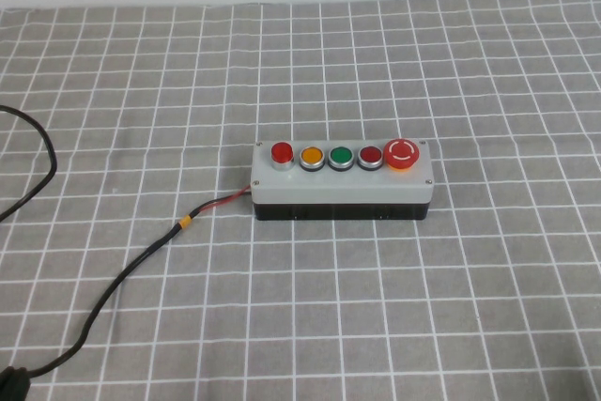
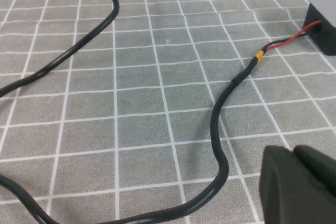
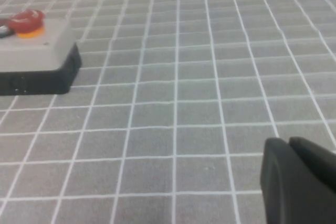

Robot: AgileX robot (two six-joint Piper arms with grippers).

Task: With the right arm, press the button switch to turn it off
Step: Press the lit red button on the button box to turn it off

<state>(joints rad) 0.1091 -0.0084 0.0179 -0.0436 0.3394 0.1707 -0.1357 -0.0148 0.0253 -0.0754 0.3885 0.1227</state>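
Ok so closest in: the left tool (image 2: 296, 182) sits low over the bench (image 2: 131, 129), which is covered in grey with a white grid. Only a dark chunk of it shows, so I can't tell if it's apart or together. Just beside it a black cable (image 2: 218, 124) snakes across the bench and runs ahead of the tool to an orange band (image 2: 258, 56). There red and black wires (image 2: 291, 39) come out and go into the near end of the button box (image 1: 342, 180).

Same deal for the right tool (image 3: 296, 179): low over the bench, only a dark chunk visible, can't tell its state. The box lies ahead of it, well apart, with the big red mushroom button (image 1: 401, 153) on the end nearest this tool. Going away from the right tool along the grey lid you get the dark red button (image 1: 370, 156), green button (image 1: 340, 156) and orange button (image 1: 312, 156). Last is a raised red button (image 1: 282, 153) at the end nearest the left tool.
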